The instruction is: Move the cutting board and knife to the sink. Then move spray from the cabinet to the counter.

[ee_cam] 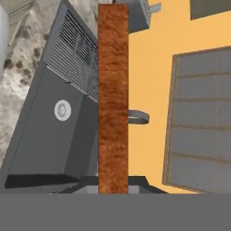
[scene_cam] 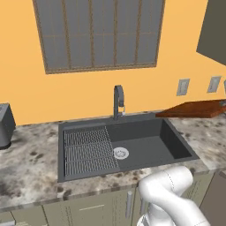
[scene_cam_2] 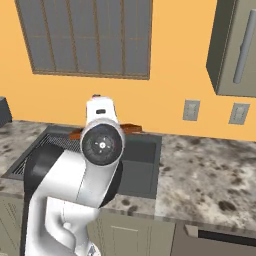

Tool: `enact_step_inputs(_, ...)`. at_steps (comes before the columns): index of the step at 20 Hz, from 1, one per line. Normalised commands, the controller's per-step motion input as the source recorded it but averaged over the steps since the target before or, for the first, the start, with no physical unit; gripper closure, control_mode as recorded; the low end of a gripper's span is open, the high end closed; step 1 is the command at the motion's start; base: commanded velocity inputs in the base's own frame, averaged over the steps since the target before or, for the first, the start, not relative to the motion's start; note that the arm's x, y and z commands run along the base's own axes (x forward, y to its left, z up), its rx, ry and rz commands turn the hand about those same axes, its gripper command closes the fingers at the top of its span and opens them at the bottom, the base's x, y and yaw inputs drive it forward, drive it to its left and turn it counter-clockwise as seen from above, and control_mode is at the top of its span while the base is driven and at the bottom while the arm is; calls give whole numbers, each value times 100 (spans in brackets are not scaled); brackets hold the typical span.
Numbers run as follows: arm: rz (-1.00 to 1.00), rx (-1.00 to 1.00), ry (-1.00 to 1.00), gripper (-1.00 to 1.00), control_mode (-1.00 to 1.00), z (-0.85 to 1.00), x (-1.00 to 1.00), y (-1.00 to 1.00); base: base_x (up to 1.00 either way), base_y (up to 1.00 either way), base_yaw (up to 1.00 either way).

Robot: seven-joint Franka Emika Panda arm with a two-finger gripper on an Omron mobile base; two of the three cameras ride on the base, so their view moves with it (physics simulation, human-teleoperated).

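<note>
- One cutting board (scene_cam: 194,108): I am holding it in the claw (ee_cam: 113,185), clamped on one end, level in the air over the back right of the sink (scene_cam: 145,145).
- One speckled surface (scene_cam: 31,163) is surrounding the basin.

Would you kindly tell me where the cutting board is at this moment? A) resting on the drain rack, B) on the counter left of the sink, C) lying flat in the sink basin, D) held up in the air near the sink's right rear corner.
D: the cutting board hangs above the counter by the sink, touching neither.
</note>
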Motion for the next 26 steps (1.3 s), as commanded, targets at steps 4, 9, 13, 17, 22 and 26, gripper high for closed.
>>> enact_step_inputs(4, 46, 8, 5, 100, -100, -25, 69, -8, 0, 0, 0)
enact_step_inputs(9, 36, 5, 5, 100, -100, -20, 74, 0, 0, 0, 0)
enact_step_inputs(13, 26, 0, 9, 100, -100, -26, 73, 0, 0, 0, 0)
enact_step_inputs(17, 12, 0, 8, 100, -100, -25, 52, -7, 0, 0, 0)
enact_step_inputs(22, 5, -3, 8, 100, -100, -35, 39, -9, 0, 0, 0)
enact_step_inputs(26, 6, -2, 6, 100, -100, -50, 35, -10, 0, 0, 0)
